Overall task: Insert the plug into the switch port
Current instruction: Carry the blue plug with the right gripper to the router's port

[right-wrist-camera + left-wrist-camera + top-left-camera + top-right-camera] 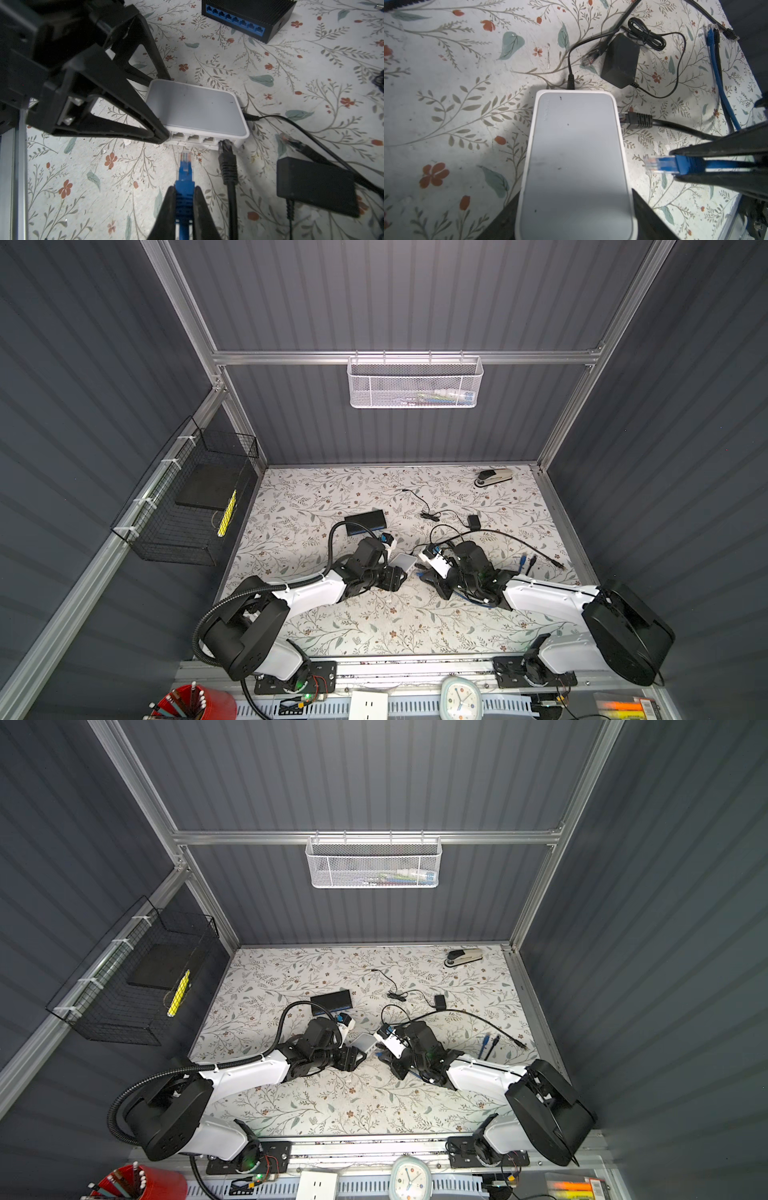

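Note:
A white switch [195, 108] is held above the flowered table [291, 68], seen in both top views [404, 561] [365, 1041]. My left gripper [575, 193] is shut on it, one finger on each long side. Its port face shows three free ports [193, 137], and a black plug [226, 147] sits at the fourth. My right gripper [185, 188] is shut on the boot of the blue plug [185, 164]. The plug's clear tip points at the port face, a short gap away. In the left wrist view the blue plug [660, 165] hangs beside the switch [577, 155], apart from it.
A black power adapter [315, 187] and its thin cord lie by the switch, the cord entering its end [571, 81]. A black switch with blue ports [249, 18] stands farther back. Loose blue and black cables [525, 562] and a stapler [494, 477] lie on the right.

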You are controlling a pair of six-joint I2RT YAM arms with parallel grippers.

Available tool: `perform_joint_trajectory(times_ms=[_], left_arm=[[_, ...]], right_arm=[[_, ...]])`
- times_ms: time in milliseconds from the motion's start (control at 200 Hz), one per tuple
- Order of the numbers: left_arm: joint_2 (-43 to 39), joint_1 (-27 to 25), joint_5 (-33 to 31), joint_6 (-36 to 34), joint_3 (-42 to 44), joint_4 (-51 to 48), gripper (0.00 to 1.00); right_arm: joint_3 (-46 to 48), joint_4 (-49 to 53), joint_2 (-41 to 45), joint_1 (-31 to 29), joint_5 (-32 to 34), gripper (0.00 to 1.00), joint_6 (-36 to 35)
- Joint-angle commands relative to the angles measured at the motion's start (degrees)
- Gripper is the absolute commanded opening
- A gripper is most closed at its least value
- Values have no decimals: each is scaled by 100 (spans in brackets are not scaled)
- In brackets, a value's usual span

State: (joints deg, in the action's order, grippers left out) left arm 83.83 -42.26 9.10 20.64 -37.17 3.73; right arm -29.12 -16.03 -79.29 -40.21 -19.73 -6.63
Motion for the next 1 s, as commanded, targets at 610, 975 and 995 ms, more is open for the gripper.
perform_joint_trajectory(times_ms=[610,975,995], left_arm=[[-222,73,265,-89,131,-145,53],[-272,104,298,-113,138,-196,53],[-281,104,303,-121,141,-196,53]], right_arm=[[100,-991,-381,-61,-543,0,234],[-76,-684,-640,-58,-363,0,346],[-79,-686,-645,-63,-349,0,347]])
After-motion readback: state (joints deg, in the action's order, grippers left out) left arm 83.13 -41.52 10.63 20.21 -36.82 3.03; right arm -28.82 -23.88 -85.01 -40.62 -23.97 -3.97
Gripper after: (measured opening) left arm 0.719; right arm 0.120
